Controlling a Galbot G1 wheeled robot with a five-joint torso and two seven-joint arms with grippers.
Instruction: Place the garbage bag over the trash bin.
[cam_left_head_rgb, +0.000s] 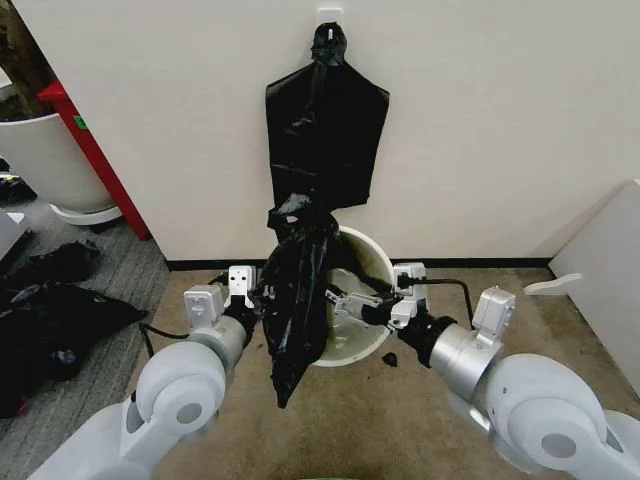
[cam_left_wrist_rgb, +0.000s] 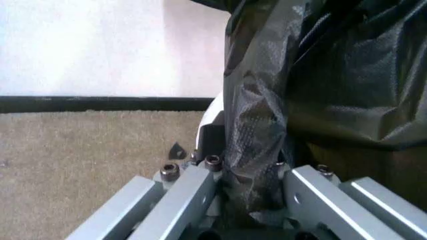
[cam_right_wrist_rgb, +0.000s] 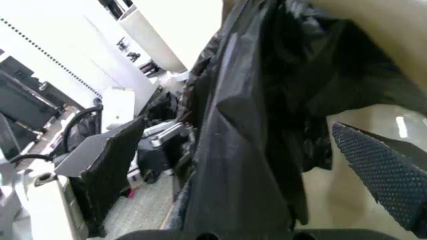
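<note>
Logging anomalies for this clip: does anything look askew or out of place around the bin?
Yes. The trash bin stands upright on the carpet, mouth facing up. The garbage bag hangs bunched across its left rim, not spread over it, pinched by the left tool. The right tool is open above the bin's mouth.

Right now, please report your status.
Left gripper shut on thin glossy black garbage bag. Right gripper open above cream-white plastic bin. Bag drapes over bin's left rim.

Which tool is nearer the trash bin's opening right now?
Right. The right tool reaches over the trash bin; the left tool sits outside its rim, clamping the garbage bag.
</note>
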